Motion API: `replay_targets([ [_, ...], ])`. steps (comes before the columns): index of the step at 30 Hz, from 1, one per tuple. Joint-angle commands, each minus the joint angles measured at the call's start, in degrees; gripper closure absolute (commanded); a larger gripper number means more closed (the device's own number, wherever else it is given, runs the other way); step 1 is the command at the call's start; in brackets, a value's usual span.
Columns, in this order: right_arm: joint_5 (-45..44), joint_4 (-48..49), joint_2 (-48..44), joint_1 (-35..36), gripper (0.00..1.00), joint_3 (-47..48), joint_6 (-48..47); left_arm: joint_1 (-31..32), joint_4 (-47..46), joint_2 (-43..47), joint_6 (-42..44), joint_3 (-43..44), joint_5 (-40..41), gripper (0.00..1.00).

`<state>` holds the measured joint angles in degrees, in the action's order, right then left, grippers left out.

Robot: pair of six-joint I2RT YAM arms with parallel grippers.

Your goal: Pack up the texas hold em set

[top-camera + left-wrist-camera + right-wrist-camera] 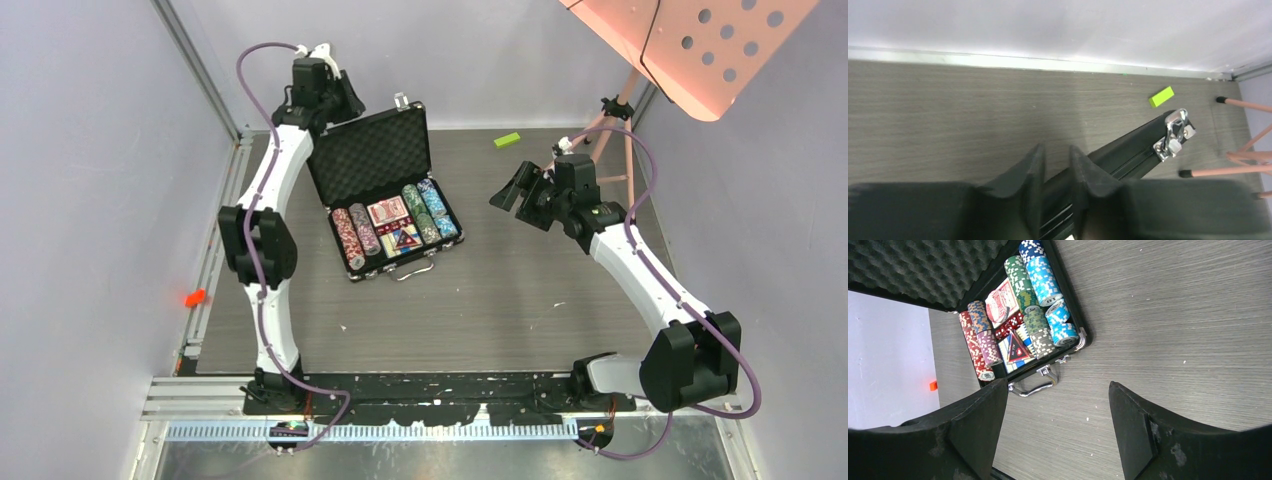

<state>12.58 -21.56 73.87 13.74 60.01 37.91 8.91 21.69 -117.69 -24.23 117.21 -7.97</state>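
Note:
The black briefcase [338, 188] lies open at the table's far middle, with its foam-lined lid [372, 152] standing up. Rows of striped poker chips [355, 235], a red-backed card deck [388, 210] and red dice [1010, 325] fill the base. My left gripper [345, 100] is at the lid's upper left corner. In the left wrist view its fingers [1034, 165] stand close together with the lid's edge [1128, 145] between them, near a silver latch [1173, 135]. My right gripper [515, 190] hovers open to the right of the case. Between its fingers is bare table [1058, 387], and the case handle [1035, 387] lies just beyond.
A small green block [507, 140] lies on the table behind the case, near the back wall. A pink tripod stand [615, 120] occupies the far right corner, its feet [1248, 155] well away from the lid's end. A small red object [195, 297] sits off the table's left edge.

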Motion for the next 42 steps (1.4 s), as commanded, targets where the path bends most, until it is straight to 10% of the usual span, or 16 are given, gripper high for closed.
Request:
replay_targets([
  [1,0.43,0.71,-2.09,-0.11,0.2,0.14,0.24,-0.26,14.57,-5.67,-0.55,11.97,-6.79,0.85],
  [4,0.35,0.71,-2.18,-0.11,0.21,-0.2,0.3,0.2,24.39,-7.76,0.82,16.87,-6.7,1.0],
  [12,1.34,1.44,-1.79,-0.11,0.21,-0.83,0.81,2.11,31.43,-2.23,3.1,10.02,-11.8,1.0],
  [26,2.64,4.62,0.32,0.56,0.25,-2.37,2.14,15.19,12.78,19.22,-3.71,-23.89,-7.34,1.0],
  [42,-5.85,3.3,18.68,16.05,0.93,7.72,-0.39,11.41,-7.07,25.34,-3.57,-55.57,-4.62,1.0],
])
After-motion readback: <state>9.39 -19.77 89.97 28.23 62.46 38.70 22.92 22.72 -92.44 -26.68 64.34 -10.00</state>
